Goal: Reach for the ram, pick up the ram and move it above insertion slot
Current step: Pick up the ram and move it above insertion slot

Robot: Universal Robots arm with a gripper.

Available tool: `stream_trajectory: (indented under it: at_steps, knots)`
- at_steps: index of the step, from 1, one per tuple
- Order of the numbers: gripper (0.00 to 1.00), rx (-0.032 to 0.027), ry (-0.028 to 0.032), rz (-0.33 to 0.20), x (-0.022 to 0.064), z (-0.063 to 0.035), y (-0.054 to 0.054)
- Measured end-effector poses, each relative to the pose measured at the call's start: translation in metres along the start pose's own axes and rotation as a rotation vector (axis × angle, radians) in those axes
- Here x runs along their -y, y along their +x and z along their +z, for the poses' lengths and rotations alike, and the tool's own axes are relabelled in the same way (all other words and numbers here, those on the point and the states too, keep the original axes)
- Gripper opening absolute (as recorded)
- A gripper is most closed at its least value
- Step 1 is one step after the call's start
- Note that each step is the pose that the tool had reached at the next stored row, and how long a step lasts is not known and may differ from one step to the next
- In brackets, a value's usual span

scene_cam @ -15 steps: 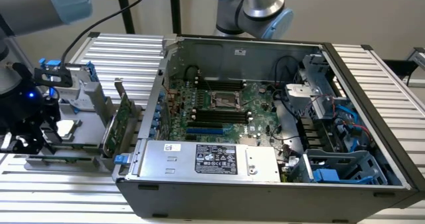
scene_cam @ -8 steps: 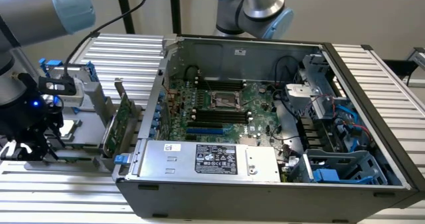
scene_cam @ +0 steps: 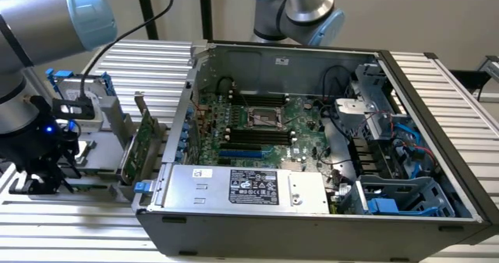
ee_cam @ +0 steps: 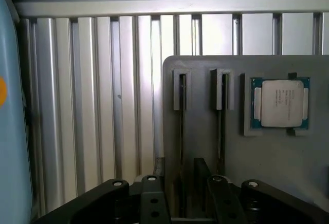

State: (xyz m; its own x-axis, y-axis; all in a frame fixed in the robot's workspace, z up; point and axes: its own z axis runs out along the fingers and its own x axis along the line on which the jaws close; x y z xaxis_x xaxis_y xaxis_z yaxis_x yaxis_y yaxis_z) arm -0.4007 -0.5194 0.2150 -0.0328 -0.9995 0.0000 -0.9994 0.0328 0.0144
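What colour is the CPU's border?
The CPU has a teal-green border around a silver lid; the wrist view shows it best.

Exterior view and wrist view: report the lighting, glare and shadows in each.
Exterior view: soft even light, the slatted table bright, the computer case dimmer inside, a blue light glowing at the exterior view's left. Wrist view: glare on the slats, the CPU lid catching light, the gripper dark.

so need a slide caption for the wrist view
Hand open over a ram stick slotted edge-on in a grey holder, with a second stick and a processor chip alongside, on a ribbed table.
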Motion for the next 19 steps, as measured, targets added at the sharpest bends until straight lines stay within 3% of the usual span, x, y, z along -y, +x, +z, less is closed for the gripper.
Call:
stream_trajectory:
  at_steps: [10,19]
  knots:
    - [0.36,0.0,-0.0001,0.0,0.0007,0.0174,-0.002]
    - [0.35,-0.0002,-0.0003,0.0,0.0006,0.0203,-0.008]
